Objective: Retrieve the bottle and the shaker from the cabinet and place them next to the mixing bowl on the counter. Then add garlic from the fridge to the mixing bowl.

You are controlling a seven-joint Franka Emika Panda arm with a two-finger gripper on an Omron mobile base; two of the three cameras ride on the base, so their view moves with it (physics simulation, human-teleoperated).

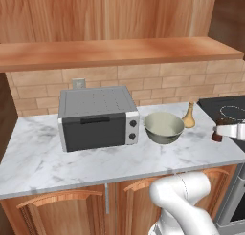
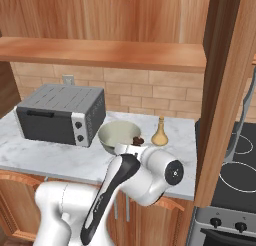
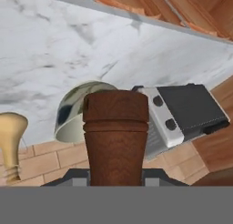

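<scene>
The tool (image 1: 221, 130) is pinching the brown wooden shaker (image 3: 116, 136) at the right edge of the left base frame, carrying it above the desk (image 1: 43, 157), likely to set it beside the bowl (image 1: 163, 127). The tan bottle (image 1: 189, 115) is already standing just right of that bowl. A toaster oven (image 1: 98, 117) is sitting left of centre on the marble, under a brick wall and wooden shelf (image 1: 115, 52).

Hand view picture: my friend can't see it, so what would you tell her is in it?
A brown wooden shaker stands up close in the middle, held in the robot's pincer. Behind it are a mixing bowl, a tan bottle to the left and a grey toaster oven to the right, on a white marble counter.
</scene>
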